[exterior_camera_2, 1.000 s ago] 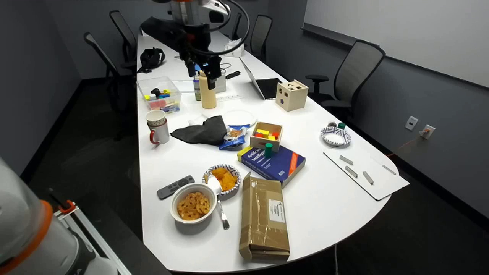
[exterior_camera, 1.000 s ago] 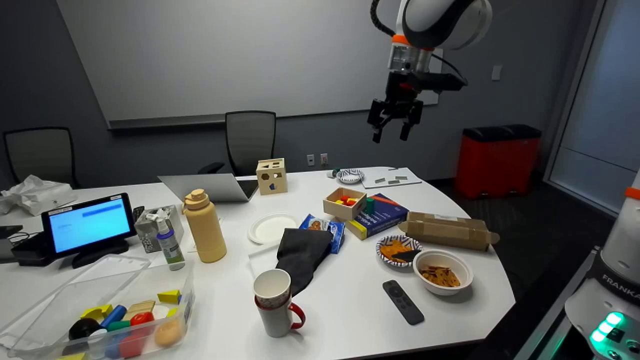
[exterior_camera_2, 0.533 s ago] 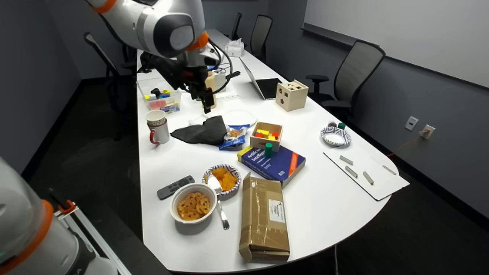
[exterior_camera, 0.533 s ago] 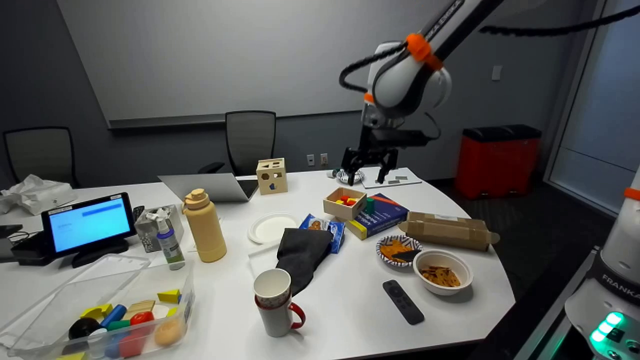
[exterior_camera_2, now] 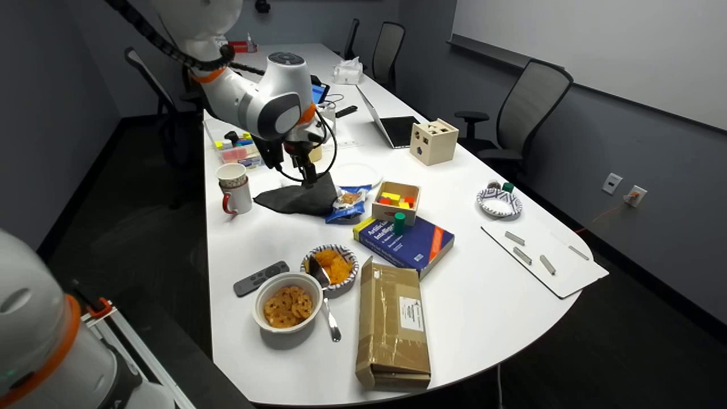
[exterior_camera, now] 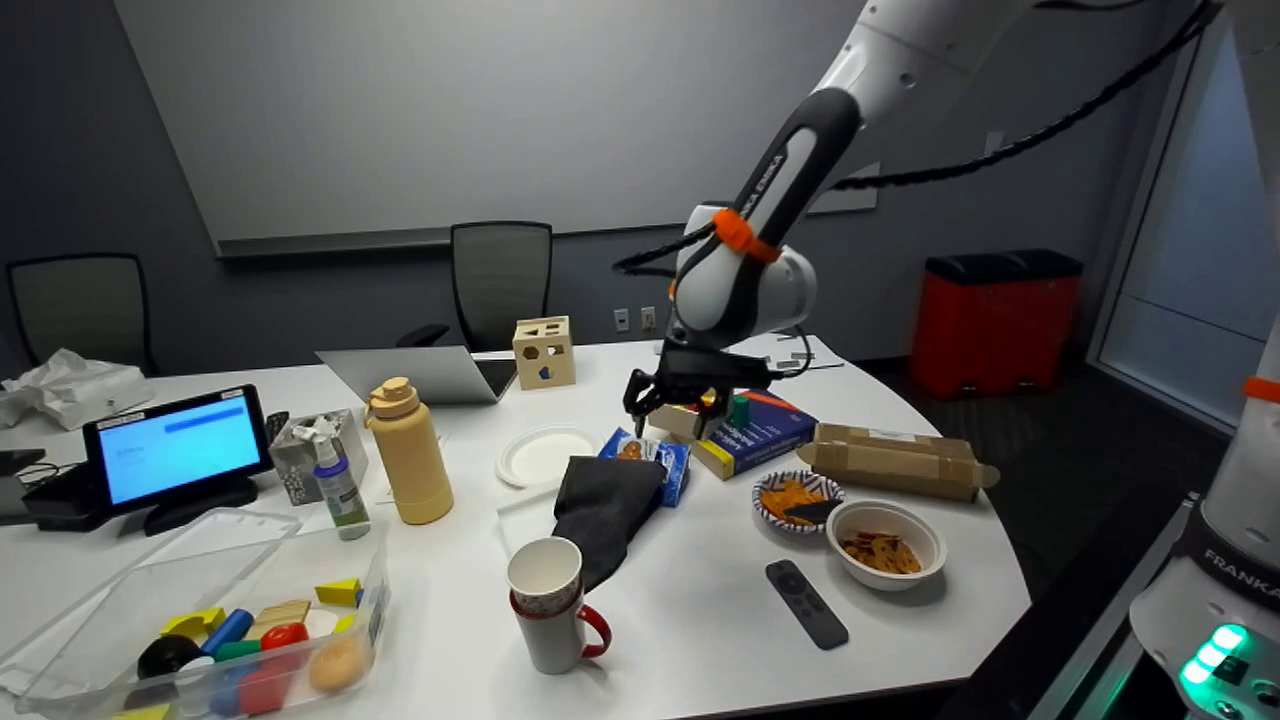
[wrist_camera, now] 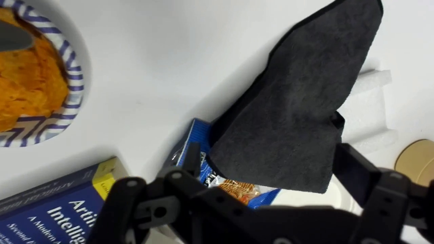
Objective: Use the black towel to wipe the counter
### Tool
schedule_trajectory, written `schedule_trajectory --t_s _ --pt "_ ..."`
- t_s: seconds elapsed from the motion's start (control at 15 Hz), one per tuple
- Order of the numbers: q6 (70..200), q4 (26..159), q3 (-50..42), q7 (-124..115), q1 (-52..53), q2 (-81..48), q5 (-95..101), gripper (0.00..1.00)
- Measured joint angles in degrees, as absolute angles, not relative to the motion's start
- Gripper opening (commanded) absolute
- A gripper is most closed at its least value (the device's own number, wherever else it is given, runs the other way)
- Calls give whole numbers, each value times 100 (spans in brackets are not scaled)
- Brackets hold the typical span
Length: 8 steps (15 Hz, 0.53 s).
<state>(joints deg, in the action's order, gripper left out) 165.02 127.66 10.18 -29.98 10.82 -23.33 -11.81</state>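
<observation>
The gripper (wrist_camera: 268,157) hangs spread wide over the black towel (exterior_camera: 605,505), in from the table's (exterior_camera_2: 483,329) straight edge; there I see white surface between mug (exterior_camera_2: 235,199) and remote (exterior_camera_2: 262,278), grey wall (exterior_camera_2: 681,238) past the opposite edge.

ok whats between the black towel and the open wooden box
In an exterior view, a blue snack packet lies between the black towel and the open wooden box.

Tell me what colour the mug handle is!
Red; the mug handle shows best in an exterior view.
</observation>
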Motion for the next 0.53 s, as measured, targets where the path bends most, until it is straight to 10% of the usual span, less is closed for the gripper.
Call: schedule_trajectory --t_s 0.53 --pt "16399 10924 722 -3015 1502 -3903 -1336 100"
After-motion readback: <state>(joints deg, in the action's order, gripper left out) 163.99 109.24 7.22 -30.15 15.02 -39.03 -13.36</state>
